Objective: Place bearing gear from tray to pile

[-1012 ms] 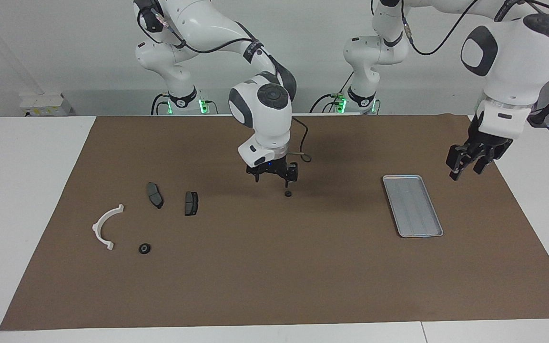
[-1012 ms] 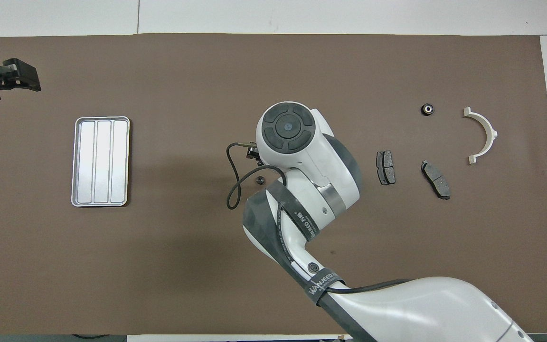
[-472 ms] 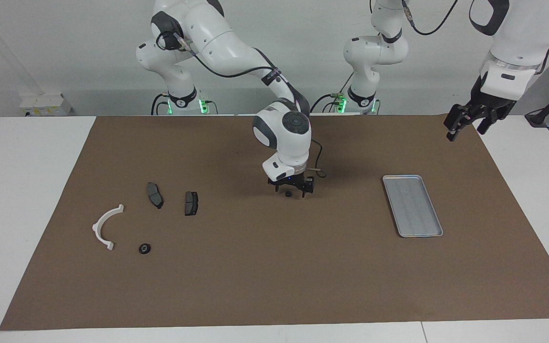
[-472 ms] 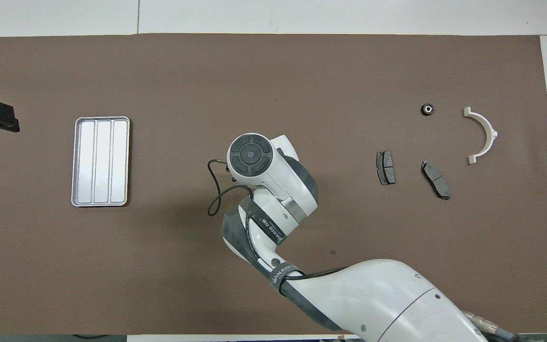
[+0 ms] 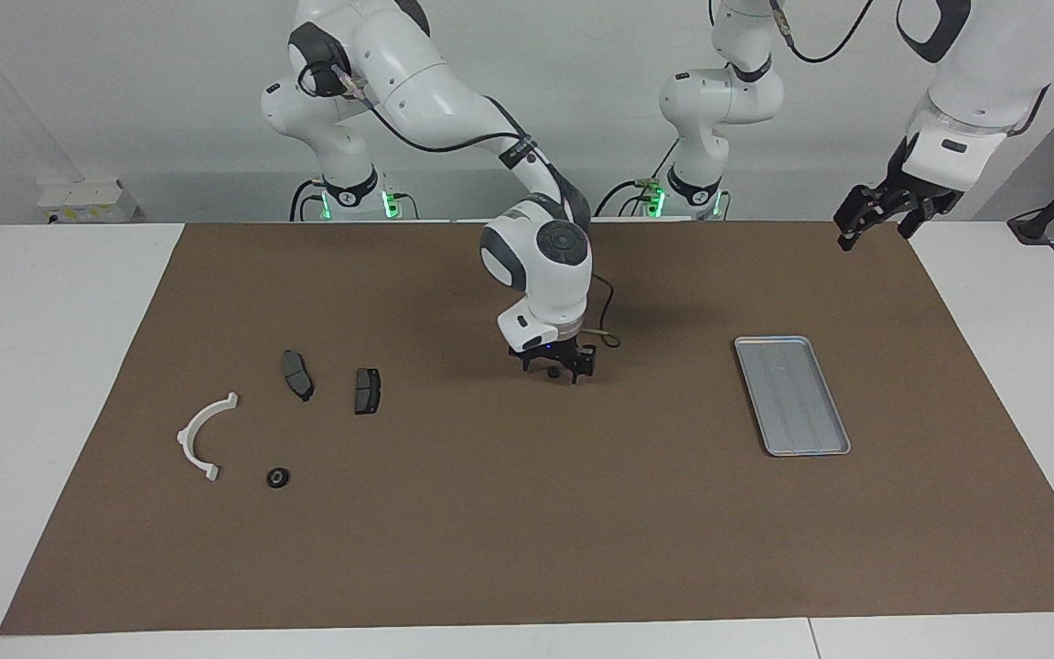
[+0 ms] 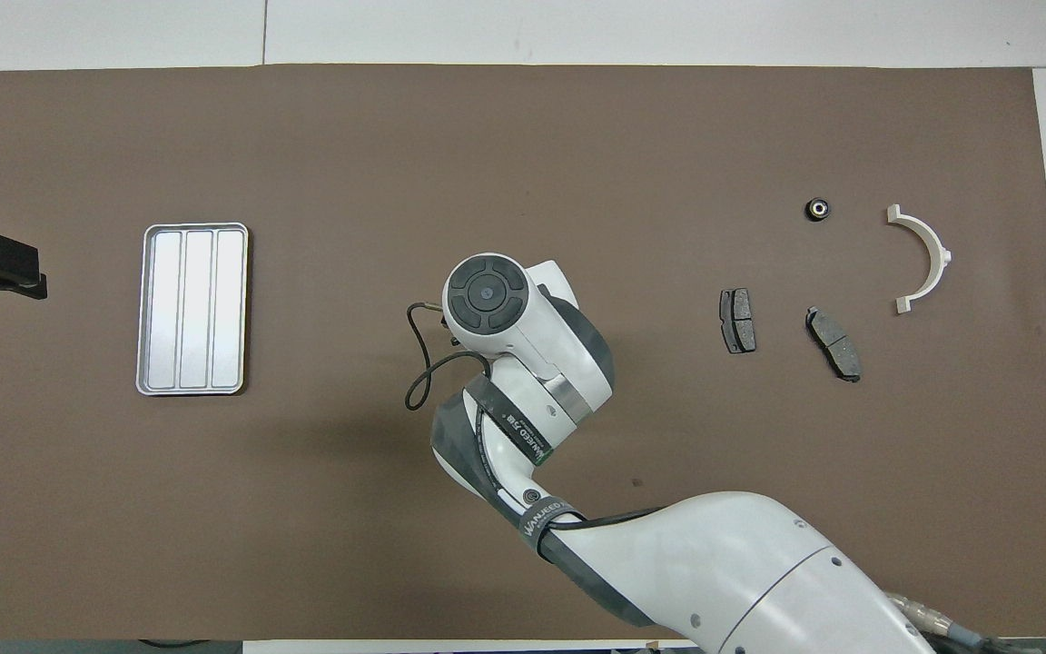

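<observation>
Presently on my screen, largest item first:

1. Room: plain pale wall past the arms' bases; nothing else legible.
2. Tabletop (image 5: 60, 366): white, carrying a brown mat (image 5: 527, 549) that spans the whole work area. I judge the mat is there for grip and contrast under small parts.
3. Right arm (image 5: 417, 64): reaches to the middle of the mat, wrist pointing straight down. Right gripper (image 5: 556, 369) is low at the mat with its jaws set wide on either side of the bearing gear, not closed on it as far as I can see. That reads as lined up for a pick.
4. Left arm (image 5: 984, 55): waits, raised. Left gripper (image 5: 867, 220) hangs over the mat's edge at its own end, clear of the work. Its jaws are wide open.
5. Tray (image 5: 792, 394): silver, ridged, flat on the mat toward the left arm's end; nothing in it.
6. Pile (image 5: 297, 374): toward the right arm's end, loosely spread. White arc bracket (image 5: 185, 436), two dark brake pads (image 5: 367, 390), one small dark ring (image 5: 278, 477) just beside the bracket.
7. Bearing gear (image 5: 552, 372): small, dark, on the mat between tray and pile, well apart from both. Off the tray, not yet with the pile.
</observation>
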